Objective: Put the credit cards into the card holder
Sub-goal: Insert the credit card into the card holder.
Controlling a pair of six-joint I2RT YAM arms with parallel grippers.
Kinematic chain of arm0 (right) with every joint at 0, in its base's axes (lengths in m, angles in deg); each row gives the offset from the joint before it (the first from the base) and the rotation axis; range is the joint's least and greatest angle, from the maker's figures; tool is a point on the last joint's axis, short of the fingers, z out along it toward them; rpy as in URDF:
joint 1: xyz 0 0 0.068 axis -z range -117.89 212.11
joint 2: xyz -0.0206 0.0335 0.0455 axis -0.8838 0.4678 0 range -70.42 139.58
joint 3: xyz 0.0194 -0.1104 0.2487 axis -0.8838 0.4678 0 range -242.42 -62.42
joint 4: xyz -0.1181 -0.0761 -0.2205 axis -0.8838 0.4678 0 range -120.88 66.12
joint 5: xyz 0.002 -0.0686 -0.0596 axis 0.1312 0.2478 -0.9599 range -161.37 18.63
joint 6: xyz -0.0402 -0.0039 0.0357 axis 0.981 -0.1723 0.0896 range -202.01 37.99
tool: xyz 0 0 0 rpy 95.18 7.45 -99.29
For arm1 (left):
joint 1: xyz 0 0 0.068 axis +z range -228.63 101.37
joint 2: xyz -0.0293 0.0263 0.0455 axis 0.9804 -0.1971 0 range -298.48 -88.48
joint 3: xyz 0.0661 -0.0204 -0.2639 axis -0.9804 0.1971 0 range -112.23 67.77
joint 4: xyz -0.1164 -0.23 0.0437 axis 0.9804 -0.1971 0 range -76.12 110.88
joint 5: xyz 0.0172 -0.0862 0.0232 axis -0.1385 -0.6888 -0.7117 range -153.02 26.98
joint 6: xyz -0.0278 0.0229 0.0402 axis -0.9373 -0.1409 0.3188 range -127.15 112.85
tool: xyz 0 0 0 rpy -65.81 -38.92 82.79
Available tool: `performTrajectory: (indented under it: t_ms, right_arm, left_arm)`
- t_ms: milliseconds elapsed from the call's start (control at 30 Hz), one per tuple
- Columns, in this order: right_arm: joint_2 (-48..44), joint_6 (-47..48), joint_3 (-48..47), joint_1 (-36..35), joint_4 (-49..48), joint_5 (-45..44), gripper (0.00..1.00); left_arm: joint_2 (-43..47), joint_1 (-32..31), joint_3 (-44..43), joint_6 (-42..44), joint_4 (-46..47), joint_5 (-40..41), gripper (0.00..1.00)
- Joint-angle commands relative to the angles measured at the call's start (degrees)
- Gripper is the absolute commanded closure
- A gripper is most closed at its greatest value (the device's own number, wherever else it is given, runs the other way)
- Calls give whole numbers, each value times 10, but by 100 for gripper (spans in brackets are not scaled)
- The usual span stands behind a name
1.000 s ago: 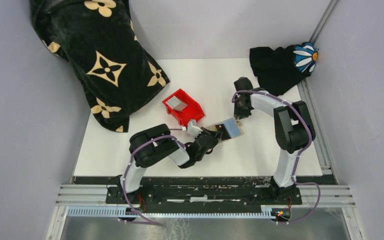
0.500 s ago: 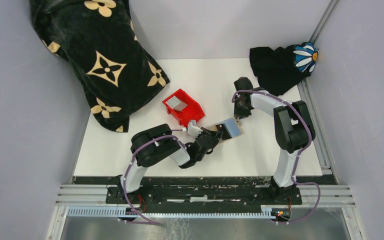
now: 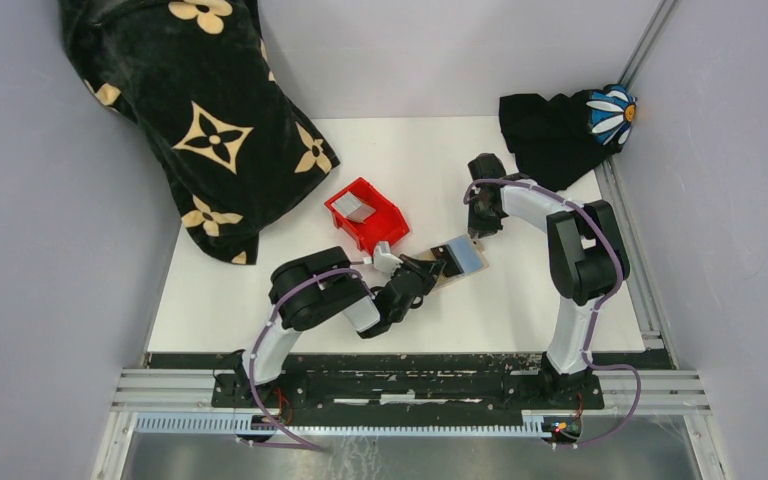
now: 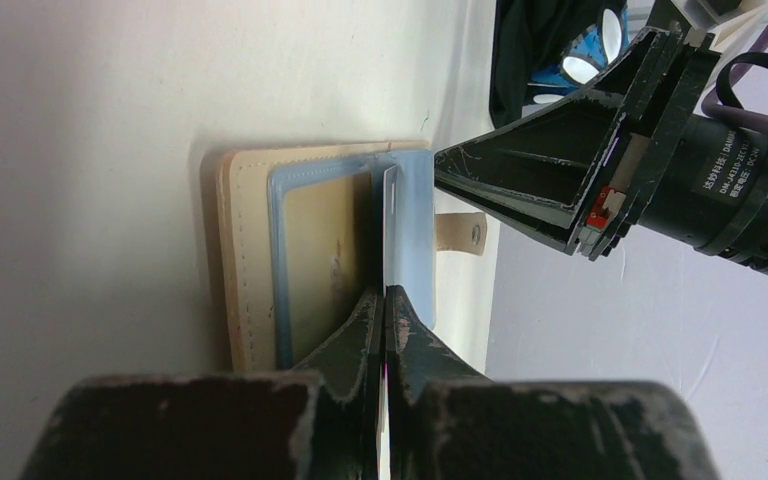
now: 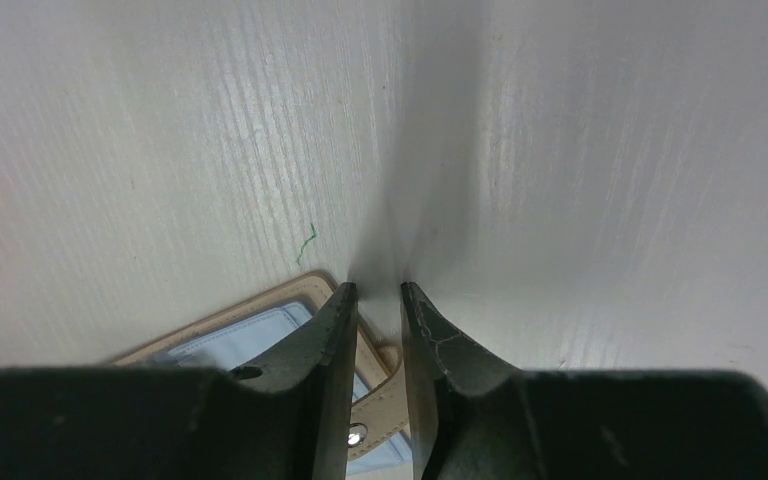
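Observation:
The tan card holder (image 3: 460, 257) lies open on the white table, its pale blue inner slots up; it also shows in the left wrist view (image 4: 245, 250). My left gripper (image 4: 384, 292) is shut on a thin pale card (image 4: 388, 225), held edge-on, with its far end at the holder's slots. My right gripper (image 5: 378, 288) stands tip-down at the holder's far edge, its fingers a narrow gap apart over the snap tab (image 5: 380, 415). In the top view the left gripper (image 3: 428, 268) and the right gripper (image 3: 480, 230) flank the holder. Another grey card (image 3: 359, 209) lies in the red bin.
The red plastic bin (image 3: 375, 230) stands just left of the holder. A black patterned cloth (image 3: 200, 120) covers the far left. A black cloth with a daisy (image 3: 570, 125) lies at the far right corner. Grey walls close in both sides.
My left arm has edged slightly right, toward the holder, with the card still gripped. The right arm and the holder have not visibly moved.

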Motion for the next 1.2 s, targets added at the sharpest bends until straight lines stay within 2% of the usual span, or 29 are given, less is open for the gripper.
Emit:
performTrajectory:
  t_ms: [0, 333, 433, 567, 667, 1167]
  right_arm:
    - [37, -5, 5, 0, 7, 15, 71]
    - [35, -5, 8, 0, 10, 21, 71]
    - [36, -6, 10, 0, 8, 26, 71]
    - [36, -6, 12, 0, 8, 29, 71]
    - [36, -6, 11, 0, 8, 29, 71]
    - [28, -8, 17, 0, 8, 27, 71]
  left_arm:
    - [-12, 5, 5, -15, 13, 8, 97]
    - [-32, 7, -26, -10, -7, -29, 96]
    - [-28, 7, -37, -3, -35, -38, 92]
    - [-16, 7, -46, 19, -64, -56, 81]
    - [-2, 6, -50, 26, -106, -63, 76]
    - [60, 3, -13, 25, -202, -47, 68]
